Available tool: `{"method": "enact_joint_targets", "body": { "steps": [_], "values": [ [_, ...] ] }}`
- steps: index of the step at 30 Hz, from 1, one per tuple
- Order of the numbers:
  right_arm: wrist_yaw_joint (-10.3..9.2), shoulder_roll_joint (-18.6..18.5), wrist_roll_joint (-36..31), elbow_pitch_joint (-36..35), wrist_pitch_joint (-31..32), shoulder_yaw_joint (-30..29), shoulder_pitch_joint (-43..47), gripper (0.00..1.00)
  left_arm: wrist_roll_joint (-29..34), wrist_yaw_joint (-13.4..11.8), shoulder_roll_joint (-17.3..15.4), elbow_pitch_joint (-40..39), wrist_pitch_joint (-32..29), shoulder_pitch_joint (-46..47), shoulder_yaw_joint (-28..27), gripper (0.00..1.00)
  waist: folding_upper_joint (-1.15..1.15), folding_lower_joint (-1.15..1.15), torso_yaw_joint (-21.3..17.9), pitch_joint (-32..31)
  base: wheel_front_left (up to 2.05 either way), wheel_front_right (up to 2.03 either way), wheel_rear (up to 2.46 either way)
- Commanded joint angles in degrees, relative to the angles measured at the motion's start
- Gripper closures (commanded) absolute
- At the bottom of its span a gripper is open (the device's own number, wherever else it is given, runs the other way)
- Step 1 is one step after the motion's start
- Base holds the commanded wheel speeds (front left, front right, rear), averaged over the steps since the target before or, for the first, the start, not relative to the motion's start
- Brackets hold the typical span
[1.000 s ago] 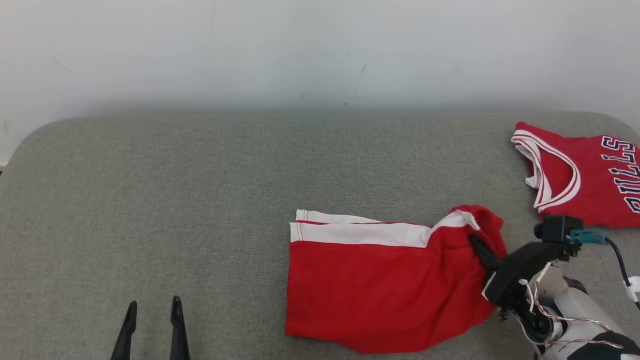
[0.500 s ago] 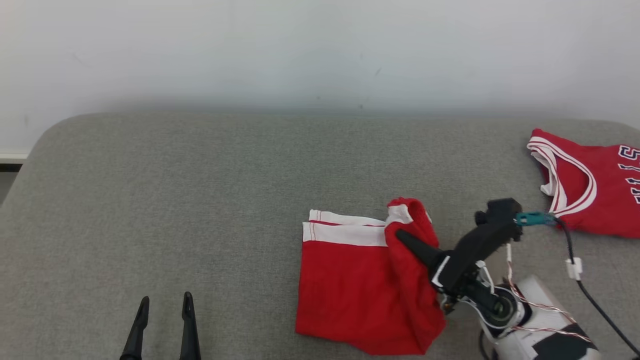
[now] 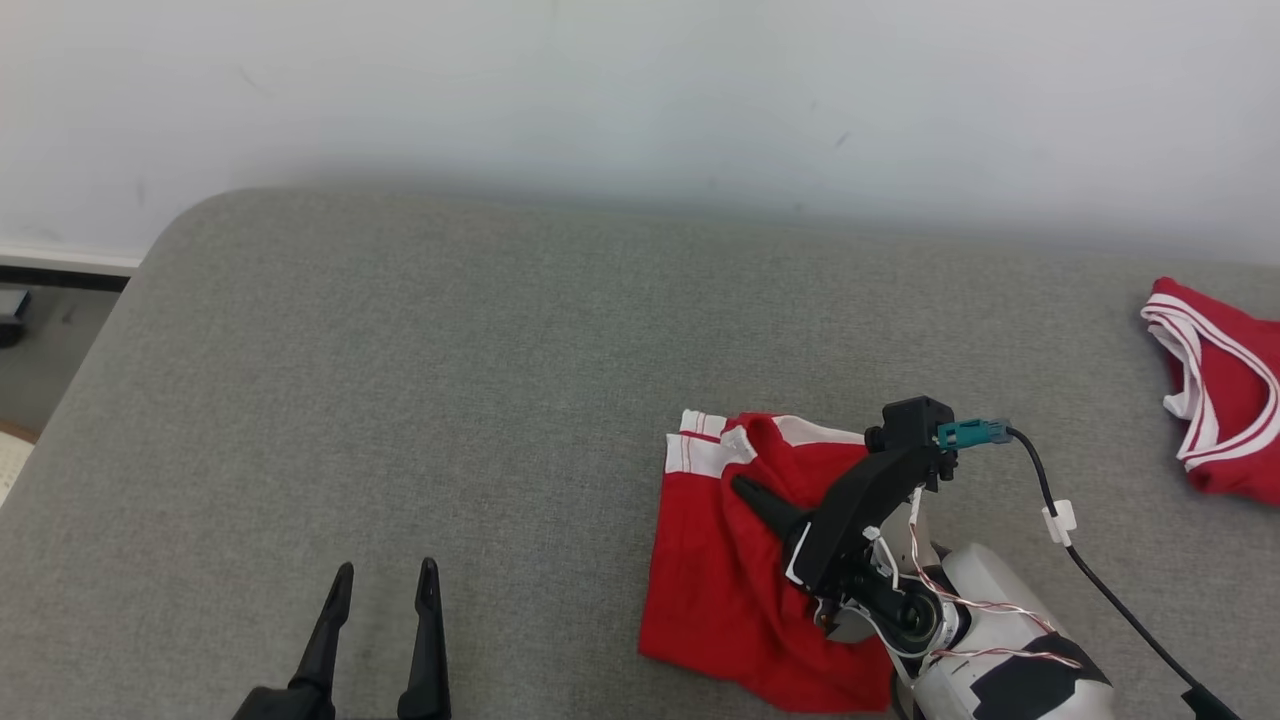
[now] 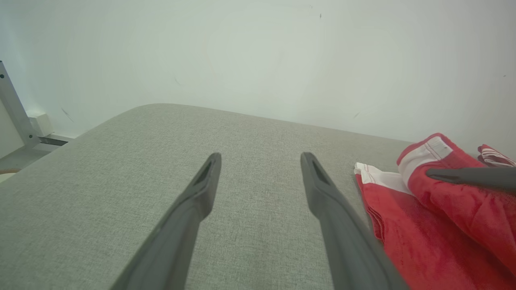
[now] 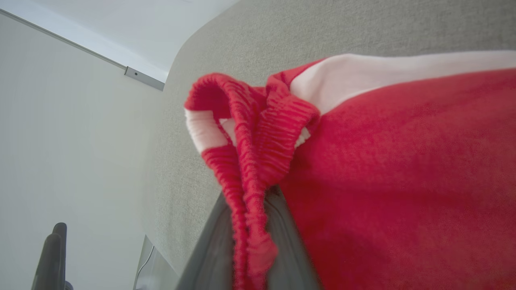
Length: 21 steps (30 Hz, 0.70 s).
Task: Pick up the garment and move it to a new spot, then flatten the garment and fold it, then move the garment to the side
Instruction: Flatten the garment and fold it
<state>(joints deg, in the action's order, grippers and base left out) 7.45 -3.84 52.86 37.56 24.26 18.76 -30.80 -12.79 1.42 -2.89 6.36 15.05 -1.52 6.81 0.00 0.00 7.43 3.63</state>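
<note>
Head view: I am pinching the elastic waistband of the red shorts (image 3: pixel 700 585) in my right jaws, which are pressed nearly together on the bunched cloth. The right wrist view is showing that waistband (image 5: pixel 252 169) gathered between my two dark fingers (image 5: pixel 209 257). Over the last second I have been carrying this end leftward across the shorts. A second ago they were lying spread wide and flat, with the waistband out at their right end. Now that end is arching over the body, with its corner coming down near the white-striped leg hems. The head has also been turning, so the whole scene is sitting further right in frame; I am not counting that as cloth movement. The shorts are lying on the grey table (image 3: pixel 450 380), toward its near right part and well apart from the red jersey (image 3: pixel 1235 470) at the right edge. My left jaws are hanging spread and empty, low over bare table, left of the shorts. I am judging the fold nearly closed. What is remaining is laying the waistband onto the hems, letting go, then shifting the bundle aside.
</note>
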Motion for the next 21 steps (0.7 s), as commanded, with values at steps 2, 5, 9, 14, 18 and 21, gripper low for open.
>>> {"method": "enact_joint_targets", "body": {
  "steps": [2,5,9,14,18,21],
  "values": [
    [0.07,0.56,-1.25,1.57,-1.90,-0.57,-1.27,1.00,-0.42,-0.23,0.02,0.15,0.16,1.06,0.05,0.00,0.00,0.00,1.15,0.96,0.00,0.00,0.00],
    [0.07,0.93,-1.81,2.94,-2.88,-0.21,-1.57,1.00,-0.59,-0.19,0.02,0.26,0.16,1.54,0.10,0.00,0.00,0.00,1.46,1.26,0.00,0.00,0.00],
    [0.07,1.01,-1.50,4.61,-4.54,1.06,-2.57,1.00,-0.81,-0.02,0.02,0.61,0.16,1.96,0.25,0.00,0.00,0.00,1.87,1.68,0.00,0.00,0.00],
    [0.07,0.96,-1.60,6.50,-7.34,4.52,-3.76,1.00,-1.17,0.15,0.02,1.27,0.16,2.88,0.66,0.00,0.00,0.00,2.47,1.84,0.00,0.00,0.00],
    [0.07,1.03,-1.84,7.62,-9.53,5.78,-4.36,0.00,-1.39,0.31,0.02,1.49,0.16,2.82,0.37,0.00,0.00,0.00,2.54,1.62,0.00,0.00,0.00],
    [0.07,0.97,-2.82,7.07,-11.34,6.40,-5.37,0.00,-1.12,0.41,0.02,1.60,0.16,2.19,-0.29,0.00,0.00,0.00,2.09,1.26,0.00,0.00,0.00]
  ]
}}
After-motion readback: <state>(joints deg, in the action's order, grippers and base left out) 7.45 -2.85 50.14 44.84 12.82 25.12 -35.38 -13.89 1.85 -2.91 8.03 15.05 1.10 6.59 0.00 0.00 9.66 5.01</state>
